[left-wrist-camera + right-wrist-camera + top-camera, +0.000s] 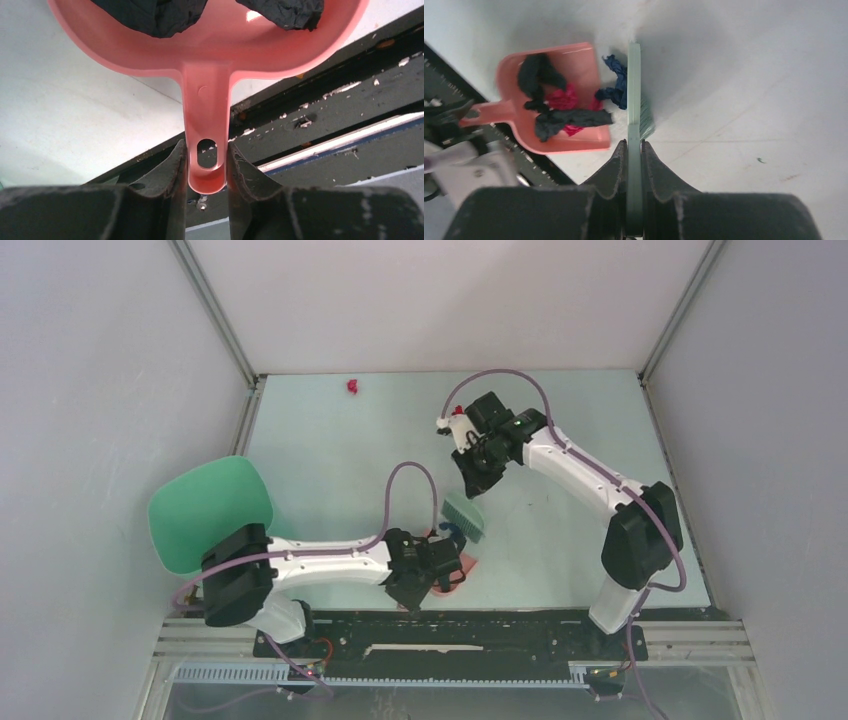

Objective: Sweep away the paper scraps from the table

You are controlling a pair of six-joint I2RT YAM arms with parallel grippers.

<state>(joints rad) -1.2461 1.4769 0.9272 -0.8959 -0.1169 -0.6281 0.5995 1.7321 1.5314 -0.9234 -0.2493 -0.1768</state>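
Observation:
My left gripper (206, 156) is shut on the handle of the pink dustpan (206, 100), which rests at the table's (350, 460) near edge (458, 565). The pan (574, 57) holds black scraps (536, 75) and a red scrap (561, 97); black scraps also show in the left wrist view (150, 15). My right gripper (634, 146) is shut on the green brush (634, 90), bristles down beside the pan's mouth (465, 515). A dark blue scrap (616, 82) lies between brush and pan mouth. One red scrap (352, 386) lies alone at the far edge.
A darker green round bin (210, 510) stands off the table's left side. The black base rail (325, 110) runs under the dustpan handle. Grey walls and metal frame posts (215, 310) enclose the table.

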